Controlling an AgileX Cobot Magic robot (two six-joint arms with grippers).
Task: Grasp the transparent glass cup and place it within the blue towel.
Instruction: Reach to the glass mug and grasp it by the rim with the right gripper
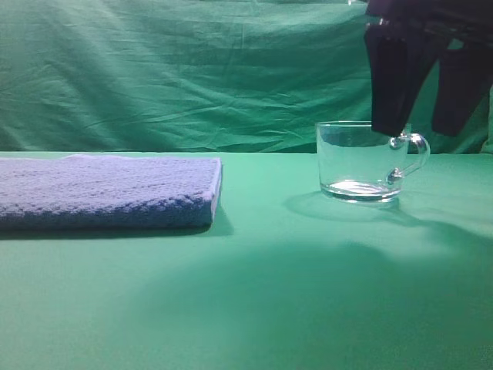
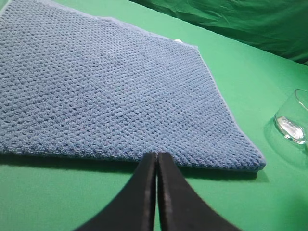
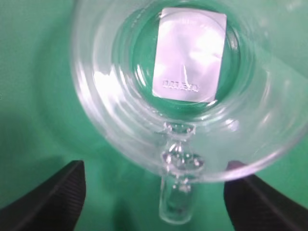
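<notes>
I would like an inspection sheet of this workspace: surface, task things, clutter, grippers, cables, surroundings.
Surface: green cloth table, shadowed.
Task things: transparent glass cup upright on the table, empty, label under its base; blue towel folded flat, apart from the cup.
Clutter: nothing seen.
Grippers: right gripper open, fingers either side of the cup handle; left gripper shut, near the towel's edge.
Cables: nothing seen.
Surroundings: green backdrop.

The transparent glass cup (image 1: 362,162) is smooth and glossy, the blue towel (image 1: 108,189) nubby cloth, the tablecloth (image 1: 269,293) matt.
</notes>
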